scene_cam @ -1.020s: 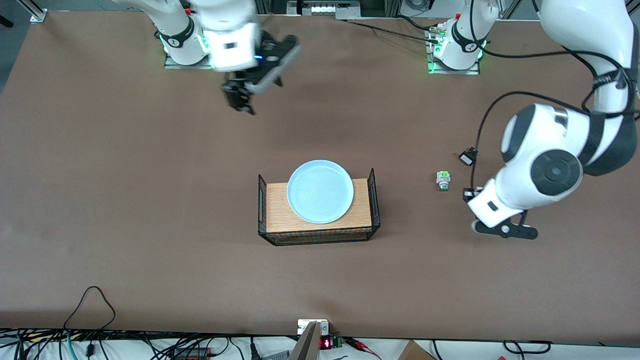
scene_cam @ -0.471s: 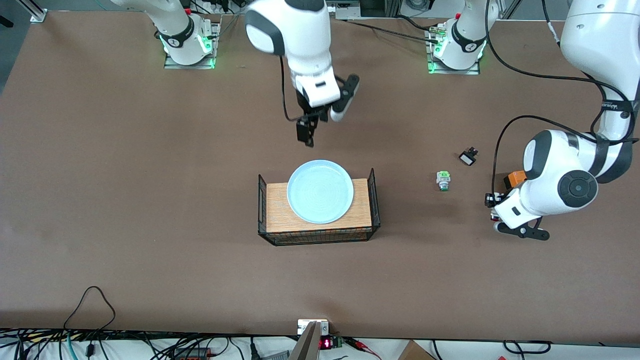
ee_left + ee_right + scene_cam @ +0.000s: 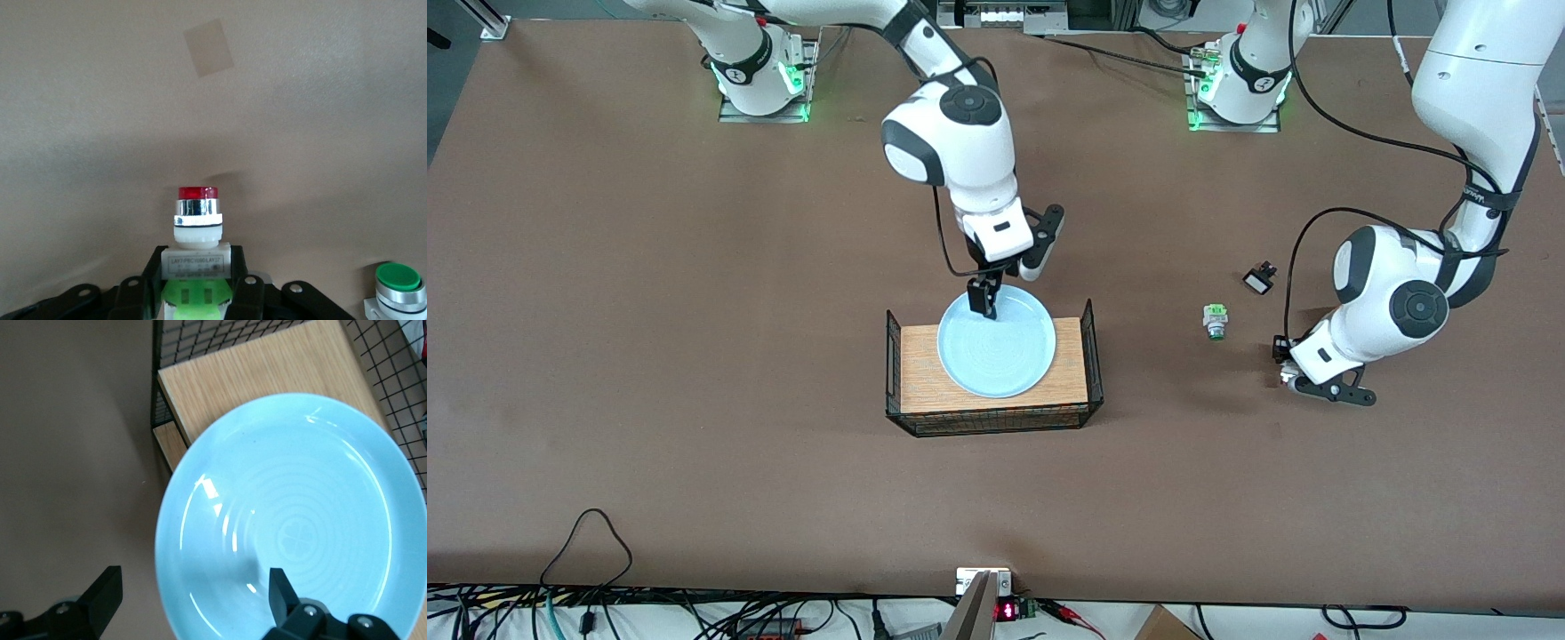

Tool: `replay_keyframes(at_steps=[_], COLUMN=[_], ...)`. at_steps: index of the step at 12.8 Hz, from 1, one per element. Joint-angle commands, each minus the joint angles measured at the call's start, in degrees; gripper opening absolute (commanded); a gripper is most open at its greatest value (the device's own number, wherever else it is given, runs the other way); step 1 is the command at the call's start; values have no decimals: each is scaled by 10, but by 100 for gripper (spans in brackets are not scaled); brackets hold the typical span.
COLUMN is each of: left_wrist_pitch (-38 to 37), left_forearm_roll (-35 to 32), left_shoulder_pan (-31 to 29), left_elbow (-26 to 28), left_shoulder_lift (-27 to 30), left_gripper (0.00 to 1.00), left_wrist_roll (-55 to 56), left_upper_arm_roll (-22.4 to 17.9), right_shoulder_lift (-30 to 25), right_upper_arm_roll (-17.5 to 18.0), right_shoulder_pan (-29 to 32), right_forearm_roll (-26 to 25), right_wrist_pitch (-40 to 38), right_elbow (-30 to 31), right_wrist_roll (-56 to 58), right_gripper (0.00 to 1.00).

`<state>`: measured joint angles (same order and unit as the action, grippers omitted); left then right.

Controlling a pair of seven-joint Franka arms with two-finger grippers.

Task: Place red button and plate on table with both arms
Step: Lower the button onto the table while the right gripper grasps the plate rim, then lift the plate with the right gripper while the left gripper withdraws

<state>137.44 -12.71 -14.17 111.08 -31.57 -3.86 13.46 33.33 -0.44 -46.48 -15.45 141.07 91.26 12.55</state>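
On the brown worktop (image 3: pixel 649 356), the left end effector (image 3: pixel 197 293) clamps the red button (image 3: pixel 197 213); the right end effector (image 3: pixel 190 600), fingers apart, should straddle the plate (image 3: pixel 1005 351) rim squarely.

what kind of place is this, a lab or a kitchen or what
Most likely a robotics lab: two white arms are bolted at the edge of a bare brown table, cables run along its edge, and a plate sits staged on a small wire-sided board.
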Motion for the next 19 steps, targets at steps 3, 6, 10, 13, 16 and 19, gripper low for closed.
replay_keyframes(at_steps=[3,6,10,13,16,19], left_wrist_pitch=[-21,-63,-215,-335,-444,-530], left_forearm_roll=[8,7,8,8,8,26], left_shoulder_pan=[-8,-6,-1,12,12,13], left_elbow=[-5,-24,-130,-229,-308,-358], left_shoulder_lift=[5,20,43,44,57,84], left_gripper=[100,100,100,100,100,100], left_wrist_roll=[-33,-29,-22,-22,-20,-29], left_upper_arm_roll=[9,14,48,66,87,83], right_shoulder_lift=[9,4,-12,-49,-104,-160], right_upper_arm_roll=[-2,-2,-2,1,2,-1], right_shoulder_pan=[0,-8,-18,-26,-47,-65], right_forearm_roll=[-32,-34,-32,-30,-33,-38], right_wrist_pitch=[6,-2,-35,-80,-145,-250], right_elbow=[-12,-12,-12,-14,-14,-12], right_wrist_roll=[5,5,4,4,-37,-82], right_gripper=[14,0,0,0,0,0])
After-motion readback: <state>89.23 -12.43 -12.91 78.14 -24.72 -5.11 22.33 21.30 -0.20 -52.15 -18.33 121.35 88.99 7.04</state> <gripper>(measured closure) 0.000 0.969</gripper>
